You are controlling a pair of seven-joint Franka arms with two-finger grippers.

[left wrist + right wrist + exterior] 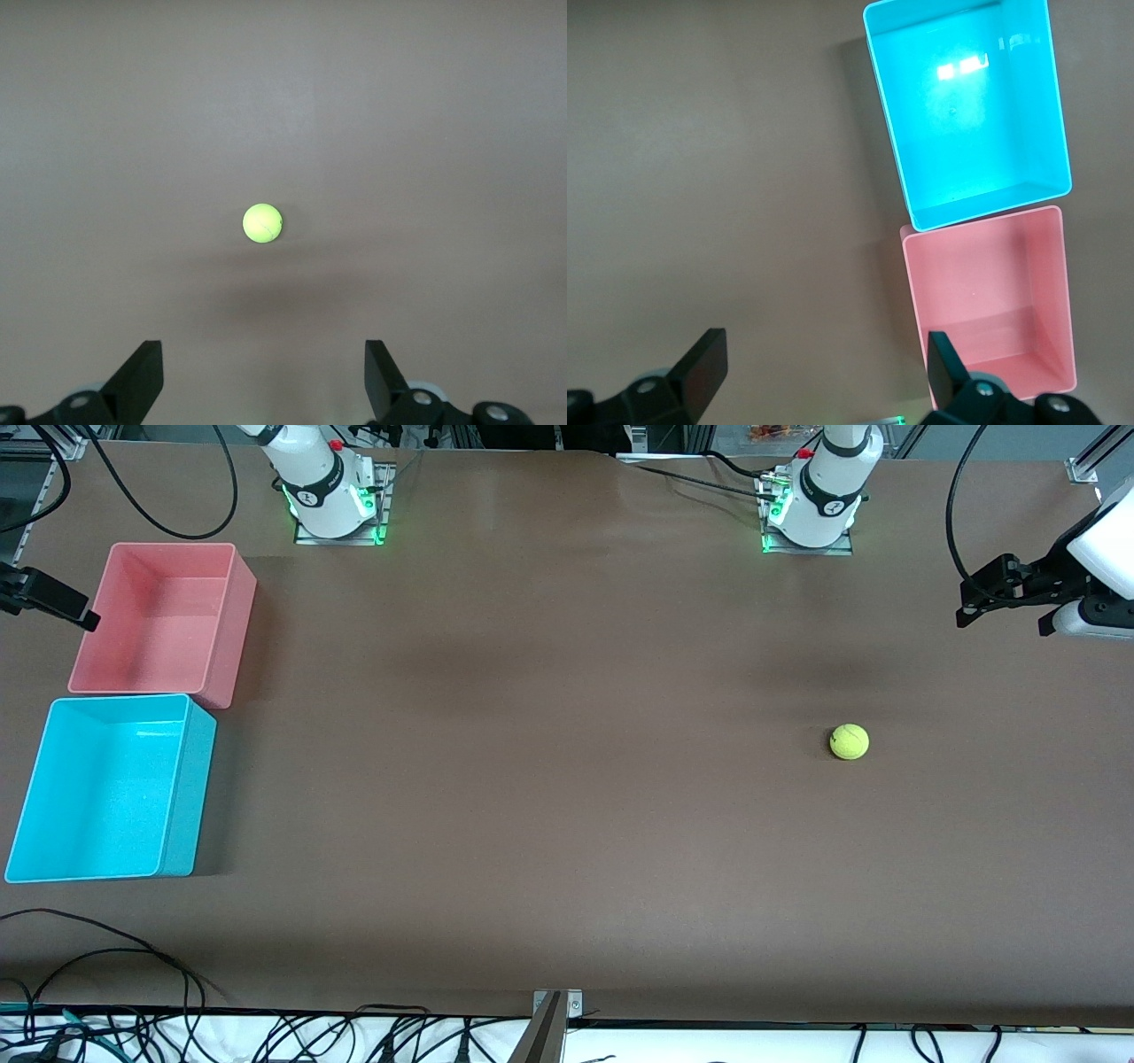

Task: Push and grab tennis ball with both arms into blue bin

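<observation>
The tennis ball lies on the brown table toward the left arm's end, alone; it also shows in the left wrist view. The blue bin stands empty at the right arm's end, and shows in the right wrist view. My left gripper is up in the air over the table, well away from the ball, open and empty. My right gripper is in the air over the bare table beside the pink bin, open and empty.
An empty pink bin stands against the blue bin, farther from the front camera; it also shows in the right wrist view. Cables lie along the table's near edge. Both arm bases stand at the table's back.
</observation>
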